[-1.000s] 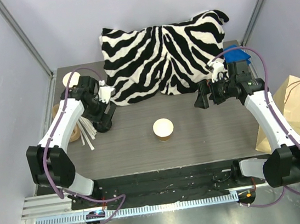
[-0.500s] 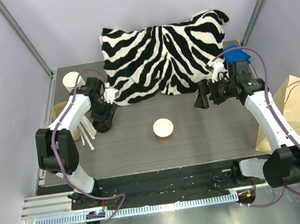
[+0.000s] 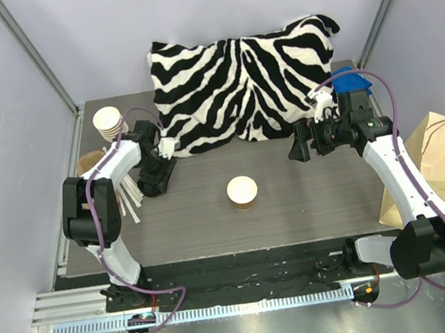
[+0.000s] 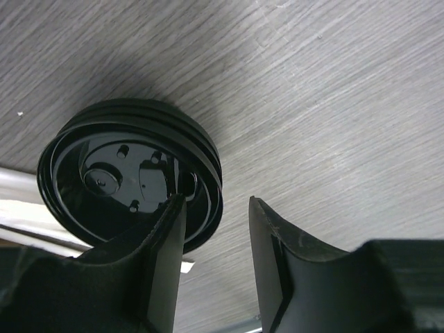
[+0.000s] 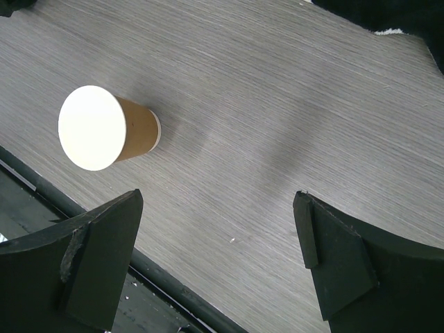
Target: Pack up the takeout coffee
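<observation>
No lidded cup shows in any view. A lone kraft-brown paper cup (image 3: 242, 191) without a lid stands mid-table; it also shows in the right wrist view (image 5: 132, 128). A stack of black plastic lids (image 4: 118, 173) lies on the table under my left gripper (image 4: 215, 201). That gripper is open, with one finger over the stack and the other outside its rim; in the top view (image 3: 152, 182) it hides the lids. My right gripper (image 5: 218, 198) is wide open and empty above bare table, to the right of the cup, as the top view (image 3: 297, 150) shows.
A zebra-print cloth (image 3: 244, 81) fills the back. Stacked unlidded cups (image 3: 108, 121) stand at the back left. White sticks (image 3: 133, 201) lie beside the lids. A paper bag (image 3: 443, 162) stands off the table's right edge. A blue object (image 3: 351, 82) sits at the back right.
My left arm's elbow has swung up and inward while its gripper stays at the lids. The right arm and the cup have not moved.
</observation>
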{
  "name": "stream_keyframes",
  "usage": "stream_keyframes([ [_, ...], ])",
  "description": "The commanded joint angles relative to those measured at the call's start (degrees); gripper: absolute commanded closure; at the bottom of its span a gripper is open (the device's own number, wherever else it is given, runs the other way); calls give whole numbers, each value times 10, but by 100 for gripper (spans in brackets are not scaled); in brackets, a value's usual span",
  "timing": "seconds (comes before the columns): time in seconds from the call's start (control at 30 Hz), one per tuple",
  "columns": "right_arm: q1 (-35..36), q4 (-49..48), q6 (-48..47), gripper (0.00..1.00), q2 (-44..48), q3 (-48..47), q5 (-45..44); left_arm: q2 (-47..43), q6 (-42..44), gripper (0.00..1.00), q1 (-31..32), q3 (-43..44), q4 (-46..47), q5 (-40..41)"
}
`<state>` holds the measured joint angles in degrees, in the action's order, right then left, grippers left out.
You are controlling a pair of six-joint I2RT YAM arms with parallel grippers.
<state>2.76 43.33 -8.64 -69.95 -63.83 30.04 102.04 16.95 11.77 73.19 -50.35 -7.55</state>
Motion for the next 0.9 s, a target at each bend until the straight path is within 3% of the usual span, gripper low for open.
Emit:
stream_keyframes([
  [0.0,-2,-7,2,0,10,-7,-2,3,7,56,2,-7,32,2],
  [0.3,-1,-6,3,0,3,-11,0,-2,11,70,1,-12,39,3],
  [0.43,-2,-6,4,0,1,-14,-1,-7,5,82,2,-6,32,3],
  [0.73,-2,-9,5,0,3,-16,7,-55,-1,100,2,22,-18,-11],
  [0.87,-2,-11,6,0,-1,-18,12,-75,-2,100,2,29,-36,-16],
])
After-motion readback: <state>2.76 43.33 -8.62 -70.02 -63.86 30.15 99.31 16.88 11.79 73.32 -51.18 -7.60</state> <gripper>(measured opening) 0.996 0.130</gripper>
